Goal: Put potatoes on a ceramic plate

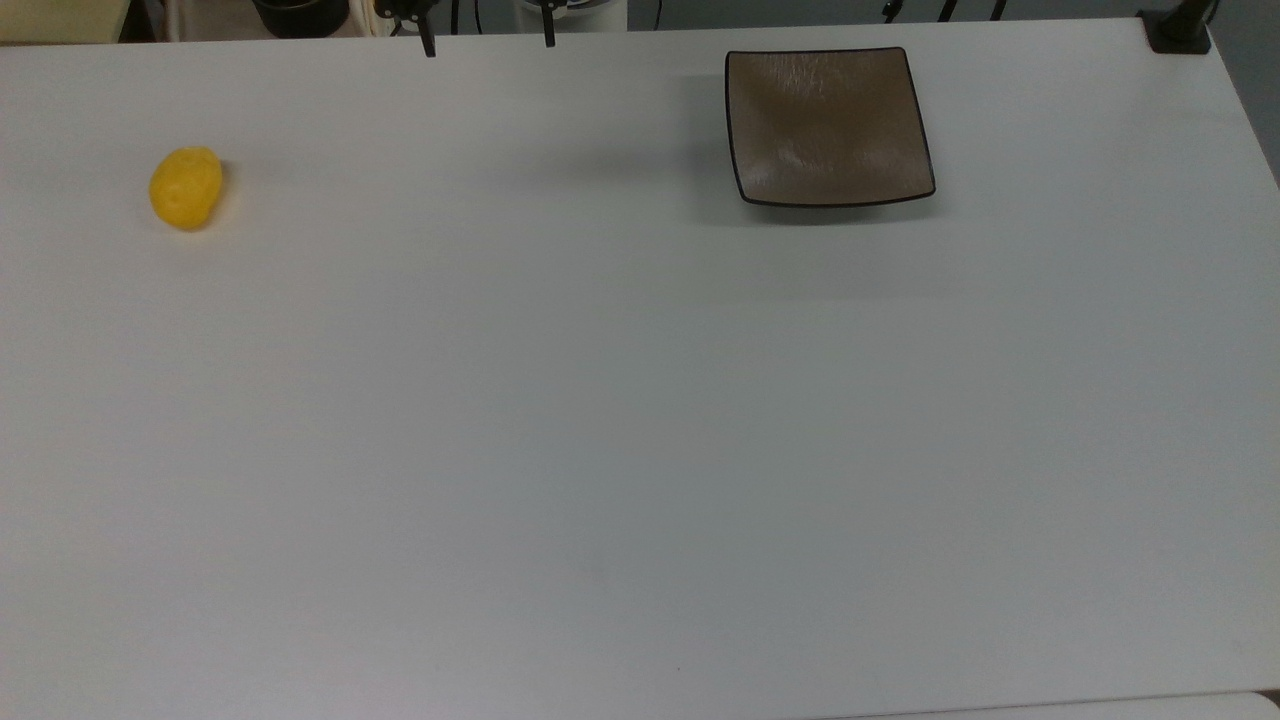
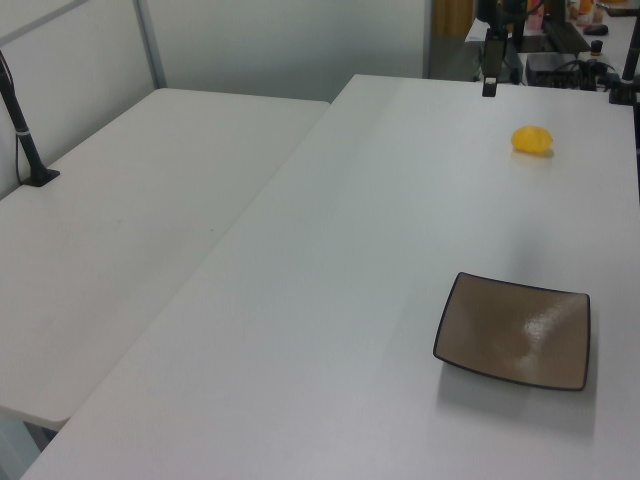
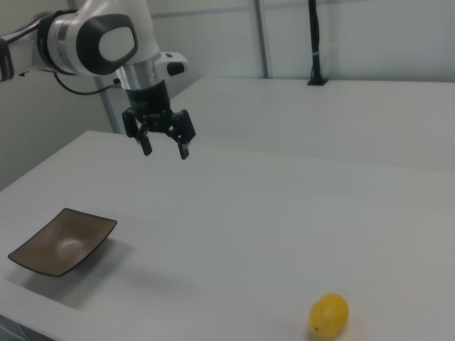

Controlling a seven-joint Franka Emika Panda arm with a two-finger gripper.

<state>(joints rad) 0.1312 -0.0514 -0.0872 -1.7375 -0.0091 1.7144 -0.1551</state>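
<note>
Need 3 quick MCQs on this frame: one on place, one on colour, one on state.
1. In the top view, where does the potato lie relative to the ceramic plate?
A. on it
B. far toward the top view's left
C. touching its rim

2. What colour is the potato?
A. bright yellow
B. red
C. green

3. What state is the claw in?
A. shut on the potato
B. open, holding nothing
C. resting on the plate

Answers:
1. B: bare table separates the two.
2. A: it reads yellow in all three views.
3. B: in the right view its fingers are spread apart in the air above the table.
</note>
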